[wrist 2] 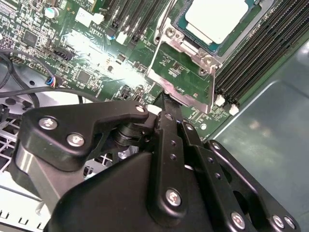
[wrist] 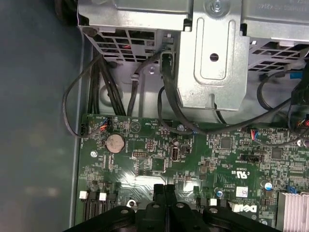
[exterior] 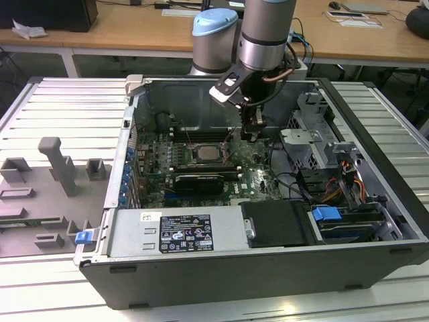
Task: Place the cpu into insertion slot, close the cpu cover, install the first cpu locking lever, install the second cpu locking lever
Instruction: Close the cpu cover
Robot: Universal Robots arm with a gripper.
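Note:
The cpu [wrist 2: 217,17], a pale square chip, lies flat in the insertion slot [wrist 2: 180,21] on the green board; in the exterior view the cpu [exterior: 202,153] sits mid-board. The cpu cover [wrist 2: 190,99], a silver frame with a square window, stands swung up and open beside the socket, green board showing through its window. My gripper [wrist 2: 166,101] is shut, its black fingertips pressed together right at the cover's free edge. The exterior view has the gripper [exterior: 253,136] hanging inside the case, at the exterior view's right of the socket. The fingers [wrist: 164,189] meet low over the board.
Long black memory slots [wrist 2: 256,53] run beside the socket. A grey metal drive cage [wrist: 212,63] with black cables [wrist: 169,101] stands close to the gripper. A power supply [exterior: 174,231] fills the case front. A grey fixture [exterior: 60,168] lies outside on the exterior view's left.

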